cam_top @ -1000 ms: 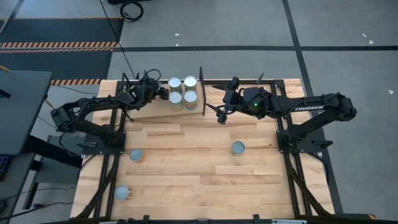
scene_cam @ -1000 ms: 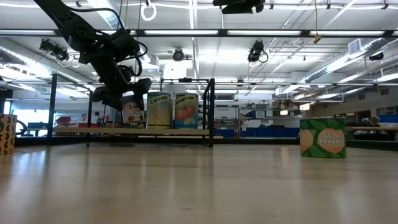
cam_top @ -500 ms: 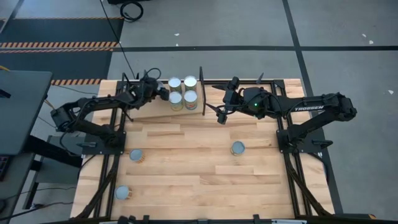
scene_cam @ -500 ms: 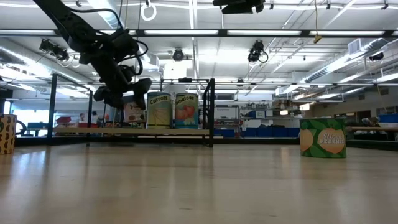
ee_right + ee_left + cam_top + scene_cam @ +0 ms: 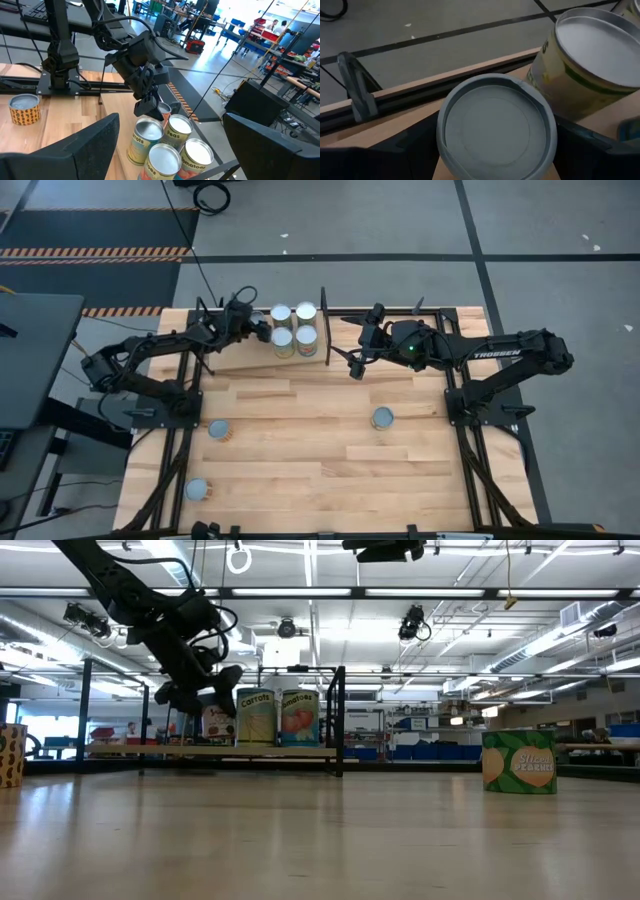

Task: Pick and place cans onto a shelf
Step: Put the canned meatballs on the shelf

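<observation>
My left gripper [image 5: 260,325] is shut on a grey-topped can [image 5: 495,130] over the left part of the shelf [image 5: 230,355], just left of four cans [image 5: 294,325] that stand on their bases on the plank. The nearest of these has a yellow-green label [image 5: 580,75]. In the low view the held can [image 5: 216,721] is beside the "Carrots" can [image 5: 256,717]. My right gripper [image 5: 355,367] is open and empty, right of the black divider [image 5: 323,325]. My left gripper pinches the can between its two fingers, one on each side of it just below the top rim. The fingers slant down from the table's left. The can is upright. I cannot tell whether its base touches the plank.
Three loose cans stand on the tabletop: one right of the middle [image 5: 383,418] and two near the left edge [image 5: 218,430], [image 5: 197,489]. The black rods edge the shelf [image 5: 250,751] along the far side.
My left gripper, still shut on its can, has edged a little toward the far edge and toward the cans on the shelf. The can has stayed upright.
</observation>
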